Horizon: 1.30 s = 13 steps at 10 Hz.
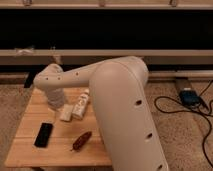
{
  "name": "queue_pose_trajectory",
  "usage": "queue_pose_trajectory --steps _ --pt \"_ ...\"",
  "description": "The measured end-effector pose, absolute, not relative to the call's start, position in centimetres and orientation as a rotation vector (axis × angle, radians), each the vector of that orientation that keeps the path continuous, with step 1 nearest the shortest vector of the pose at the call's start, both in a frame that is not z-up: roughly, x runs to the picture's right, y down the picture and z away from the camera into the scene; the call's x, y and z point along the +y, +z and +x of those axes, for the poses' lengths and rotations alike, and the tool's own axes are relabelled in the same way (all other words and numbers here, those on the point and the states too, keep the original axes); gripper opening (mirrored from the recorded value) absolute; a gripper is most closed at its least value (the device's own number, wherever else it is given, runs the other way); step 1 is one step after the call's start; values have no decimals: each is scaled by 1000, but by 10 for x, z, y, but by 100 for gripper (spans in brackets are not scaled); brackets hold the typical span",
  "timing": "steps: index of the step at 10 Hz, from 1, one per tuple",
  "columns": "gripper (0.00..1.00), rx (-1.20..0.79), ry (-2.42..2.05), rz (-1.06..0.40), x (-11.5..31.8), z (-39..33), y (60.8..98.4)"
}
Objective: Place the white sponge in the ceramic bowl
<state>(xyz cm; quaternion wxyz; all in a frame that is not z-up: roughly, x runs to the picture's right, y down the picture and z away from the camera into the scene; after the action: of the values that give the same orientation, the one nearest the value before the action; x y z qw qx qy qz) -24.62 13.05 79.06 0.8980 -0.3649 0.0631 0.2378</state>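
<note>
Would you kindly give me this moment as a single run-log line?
gripper: open, low over table, beside white sponge | white sponge: lying on table, not held | ceramic bowl: hidden behind arm

ceramic bowl: hidden behind arm (120, 110). table (30, 152), right end: hidden behind arm. gripper (56, 102): at arm's left tip, blurred. arm: cut off at bottom edge.

Dim warm light, soft blur (throughout) — grainy

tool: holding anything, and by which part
Nothing that shows: the tool hangs beside the white sponge, which lies on the table.
</note>
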Motion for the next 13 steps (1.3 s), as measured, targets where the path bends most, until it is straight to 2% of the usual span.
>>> queue_pose_trajectory --steps 6,13 --pt "80 143 472 -741 130 -268 832" --pt "79 180 506 -730 117 -249 900"
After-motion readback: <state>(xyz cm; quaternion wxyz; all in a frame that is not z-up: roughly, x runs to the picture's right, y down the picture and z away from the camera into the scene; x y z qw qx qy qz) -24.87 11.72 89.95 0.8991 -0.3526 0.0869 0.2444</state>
